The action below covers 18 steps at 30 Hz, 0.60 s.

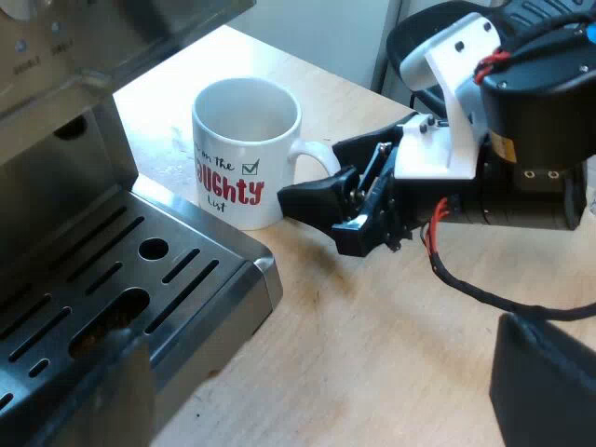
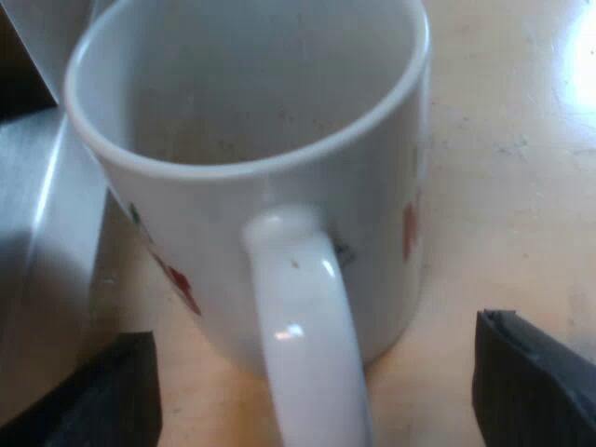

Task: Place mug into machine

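Where the pale wooden surface (image 1: 372, 354) meets its base, the espresso machine (image 1: 65, 177) stands with its slotted metal drip tray (image 1: 200, 270) at the front. The white mug (image 1: 244, 149) with red lettering stands upright on the surface, just beside the corner of the drip tray and not on it. It looks empty, and its handle (image 1: 312, 154) points away from the machine.

The right gripper (image 1: 317, 219) is low over the surface at that handle. Seen from its own wrist, its 2 black fingers (image 2: 531, 382) are spread wide, 1 on each side of the handle. Neither touches the handle, and they grip nothing.

The left gripper (image 1: 326, 400) hovers above the tray's edge. Its 2 fingers (image 1: 549, 382) are also far apart, 1 over the drip tray and 1 over the bare surface, with nothing held between them
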{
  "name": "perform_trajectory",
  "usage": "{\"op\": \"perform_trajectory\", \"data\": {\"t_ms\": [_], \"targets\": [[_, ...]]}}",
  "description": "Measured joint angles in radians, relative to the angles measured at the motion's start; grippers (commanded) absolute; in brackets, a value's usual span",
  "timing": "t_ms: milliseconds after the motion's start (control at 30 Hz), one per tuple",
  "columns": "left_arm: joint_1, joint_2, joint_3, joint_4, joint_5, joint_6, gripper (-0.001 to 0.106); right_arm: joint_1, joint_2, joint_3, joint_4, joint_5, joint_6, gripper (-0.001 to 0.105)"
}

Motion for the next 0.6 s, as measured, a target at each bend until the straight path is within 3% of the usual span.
{"op": "perform_trajectory", "data": {"t_ms": [100,167,333,467,600], "targets": [[0.000,0.000,0.000,0.000,0.000,0.000,0.081,-0.012,0.012,-0.028,0.038,-0.011,0.000,0.070],[0.000,0.000,0.000,0.000,0.000,0.000,0.081,-0.019,0.012,-0.039,0.063,-0.011,0.000,0.063],[0.000,0.000,0.003,-0.001,0.000,0.000,0.081,-0.025,0.012,-0.048,0.070,0.007,-0.002,0.024],[0.000,0.000,0.027,-0.005,0.000,0.000,0.081,-0.025,0.012,-0.048,0.084,0.005,-0.008,0.001],[0.000,0.000,0.069,-0.005,0.000,0.000,0.081,-0.026,0.012,-0.050,0.088,-0.003,-0.009,0.000]]}}
